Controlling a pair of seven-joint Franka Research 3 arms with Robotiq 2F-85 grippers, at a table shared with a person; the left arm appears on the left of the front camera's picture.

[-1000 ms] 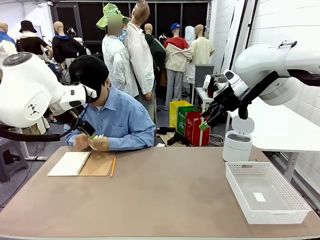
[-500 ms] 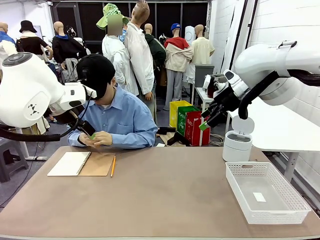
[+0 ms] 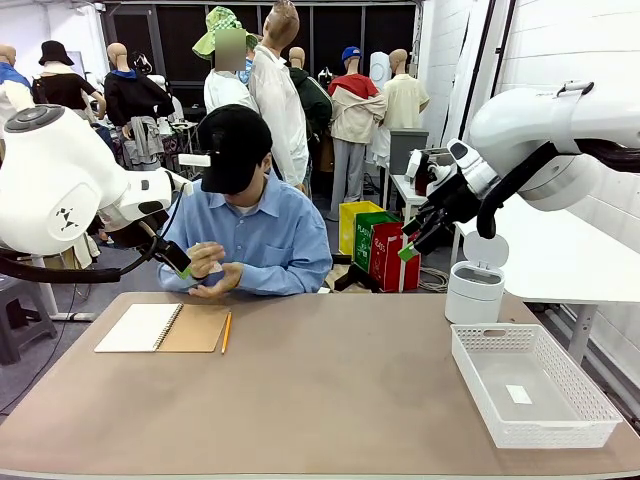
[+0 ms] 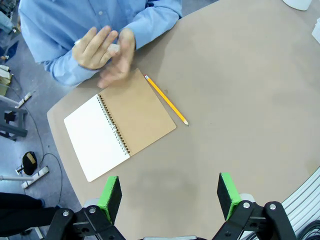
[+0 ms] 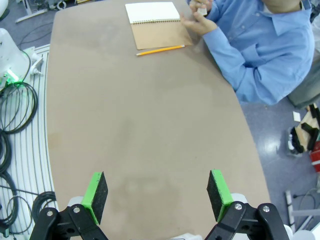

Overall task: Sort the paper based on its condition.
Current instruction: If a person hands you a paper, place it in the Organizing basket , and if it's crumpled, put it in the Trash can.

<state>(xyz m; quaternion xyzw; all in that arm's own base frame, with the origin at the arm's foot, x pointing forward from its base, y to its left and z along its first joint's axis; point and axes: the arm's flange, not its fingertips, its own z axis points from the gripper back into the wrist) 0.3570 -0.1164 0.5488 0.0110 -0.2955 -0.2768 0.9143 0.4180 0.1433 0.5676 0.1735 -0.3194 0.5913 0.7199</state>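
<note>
Left tool point(image 4: 169, 196) and right tool point(image 5: 157, 194) wide, empty, above table point(image 4: 240, 100); paper point(image 4: 114, 48) between person's hands point(image 4: 97, 47).

this is a robotics lab, set in a bare, workshop-like hall. two big white robot arms, the left arm point(image 3: 60, 180) and the right arm point(image 3: 550, 140), reach in over a plain brown table point(image 3: 330, 400); the left gripper point(image 4: 170, 192) and right gripper point(image 5: 157, 192) wear green pads. black cables point(image 5: 20, 107) coil on the grey floor. a person point(image 3: 250, 235) in a blue shirt sits across the table. coloured bins point(image 3: 380, 245) stand near white walls and a white side table point(image 3: 560, 260).
</note>
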